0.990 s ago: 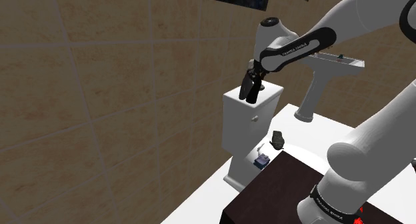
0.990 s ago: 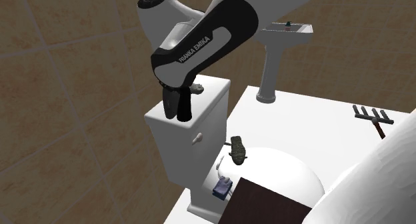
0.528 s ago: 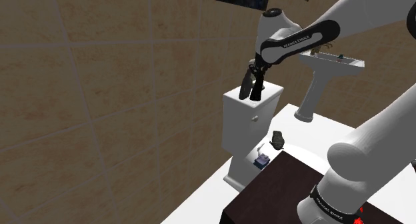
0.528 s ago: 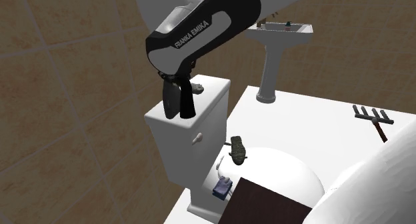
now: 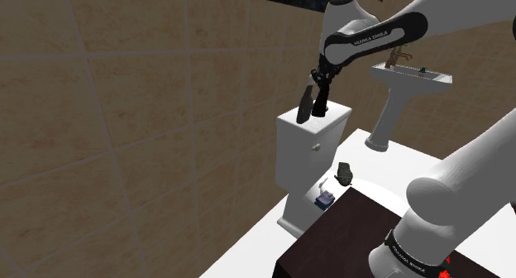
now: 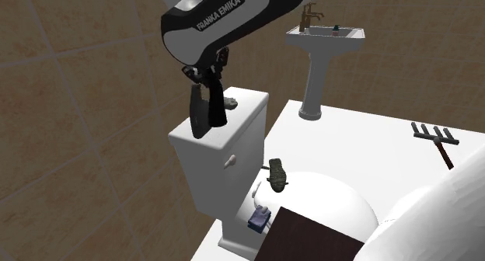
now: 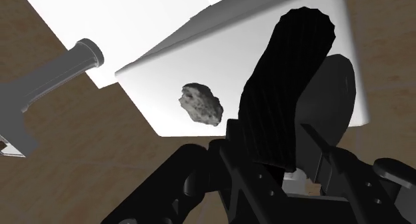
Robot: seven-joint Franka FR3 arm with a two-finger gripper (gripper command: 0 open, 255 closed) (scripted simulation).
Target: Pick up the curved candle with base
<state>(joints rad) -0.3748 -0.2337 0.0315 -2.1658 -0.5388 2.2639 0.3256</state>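
Observation:
The curved candle with base [image 5: 305,107] [image 6: 200,114] is drawn black and ribbed. It hangs a little above the lid of the white toilet tank [image 5: 299,148] [image 6: 208,152], near the lid's wall-side end. My gripper [image 5: 317,93] [image 6: 211,82] is shut on its upper part, and the lower end curves down toward the lid. In the wrist view the candle [image 7: 285,89] rises from between the black fingers of my gripper [image 7: 280,173], with the white lid [image 7: 220,53] behind it. A grey rock-like lump [image 7: 201,104] [image 6: 230,104] lies on the lid beside the candle.
A tan tiled wall stands just behind the tank. A white pedestal sink [image 5: 407,79] [image 6: 325,39] is further along it. A dark grey object [image 5: 343,173] [image 6: 277,175] and a small blue item [image 5: 325,199] [image 6: 259,217] sit by the toilet bowl. My dark stand [image 5: 347,243] is below.
The arm has risen, carrying the black candle up from the tank lid. The grey lump has stayed where it was.

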